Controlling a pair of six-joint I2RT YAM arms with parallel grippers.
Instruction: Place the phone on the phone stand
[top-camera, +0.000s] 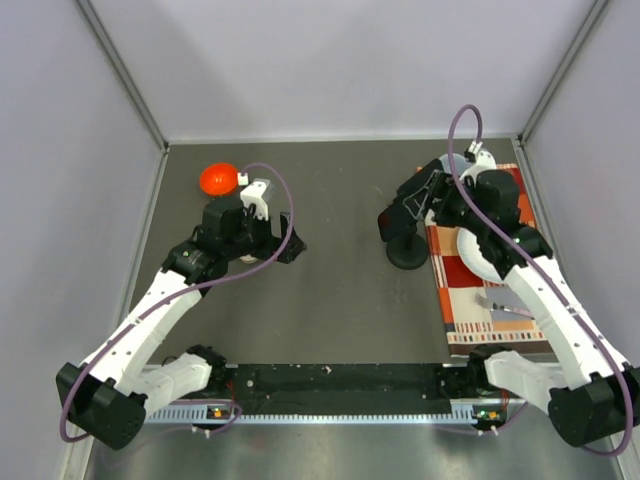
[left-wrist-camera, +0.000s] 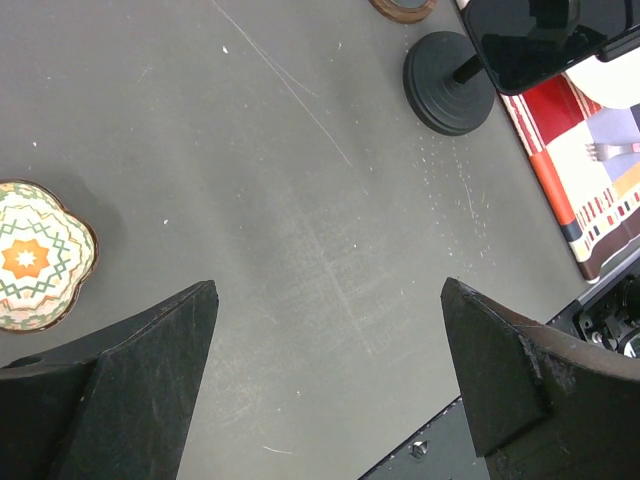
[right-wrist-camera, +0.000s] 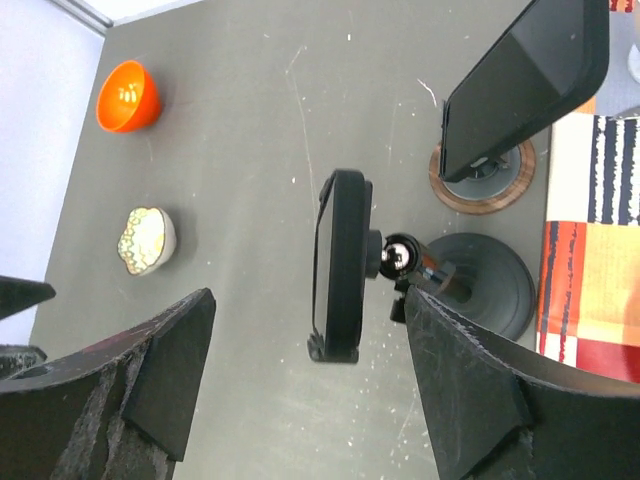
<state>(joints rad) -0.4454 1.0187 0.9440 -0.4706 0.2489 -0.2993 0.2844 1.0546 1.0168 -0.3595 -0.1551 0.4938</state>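
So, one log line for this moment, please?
phone: on phone stand | right gripper: open, not gripping | left gripper: open, empty | task: looks done

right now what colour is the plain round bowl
Orange. The bowl shows best in the right wrist view.
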